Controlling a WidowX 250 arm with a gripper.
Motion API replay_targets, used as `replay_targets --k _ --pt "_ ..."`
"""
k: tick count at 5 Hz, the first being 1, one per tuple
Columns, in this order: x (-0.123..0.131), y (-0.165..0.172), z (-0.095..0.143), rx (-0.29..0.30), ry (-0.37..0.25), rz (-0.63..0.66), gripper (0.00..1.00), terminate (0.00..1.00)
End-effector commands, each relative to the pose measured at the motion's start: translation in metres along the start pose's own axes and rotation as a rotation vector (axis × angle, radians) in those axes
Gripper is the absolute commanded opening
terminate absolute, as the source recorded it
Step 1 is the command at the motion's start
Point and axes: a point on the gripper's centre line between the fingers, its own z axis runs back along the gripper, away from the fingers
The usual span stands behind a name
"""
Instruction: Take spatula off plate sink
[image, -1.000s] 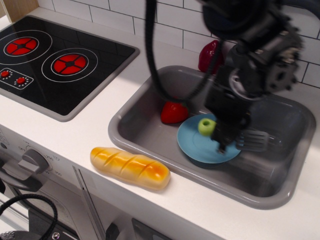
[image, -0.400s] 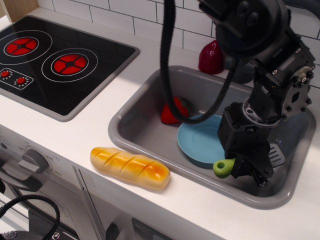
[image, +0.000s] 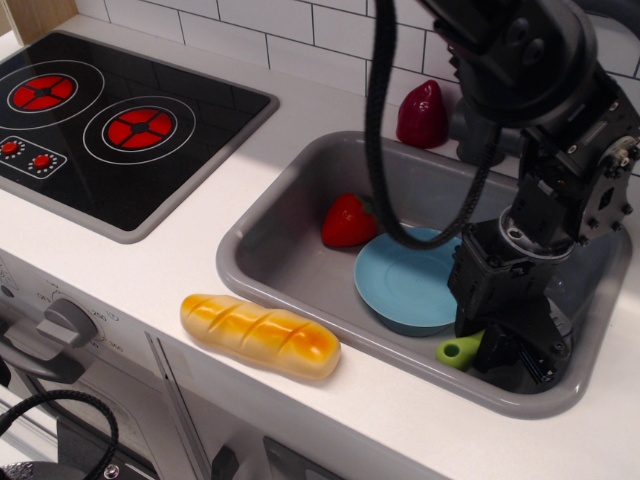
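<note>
The light-blue plate (image: 402, 283) lies in the grey sink (image: 262, 232) with nothing on it. My gripper (image: 503, 362) is down in the sink's front right corner, to the right of the plate. It is shut on the spatula (image: 458, 350), whose lime-green handle sticks out to the left, low by the sink floor. The grey blade is hidden behind the gripper body.
A red toy strawberry (image: 347, 222) lies in the sink, left of the plate. A toy bread loaf (image: 260, 335) lies on the counter in front of the sink. A dark red object (image: 422, 113) stands behind the sink. The black stovetop (image: 110, 125) is at the left.
My gripper carried the spatula off the plate, to the right and toward the front, then lowered it into the sink's front right corner. The plate now lies bare.
</note>
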Motion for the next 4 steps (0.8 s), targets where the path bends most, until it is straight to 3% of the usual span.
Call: replay_targets --k 1,2,3,4 --pt "-0.012 -0.003 0.015 0.007 -0.001 -0.041 1.00 0.00" --pt "-0.011 -0.002 0.028 0.009 0.067 -0.115 1.00 0.00" --pt "-0.008 -0.007 0.045 0.055 0.099 -0.120 1.00 0.00" --pt "-0.009 -0.015 0.071 0.049 0.175 -0.244 1.00 0.00"
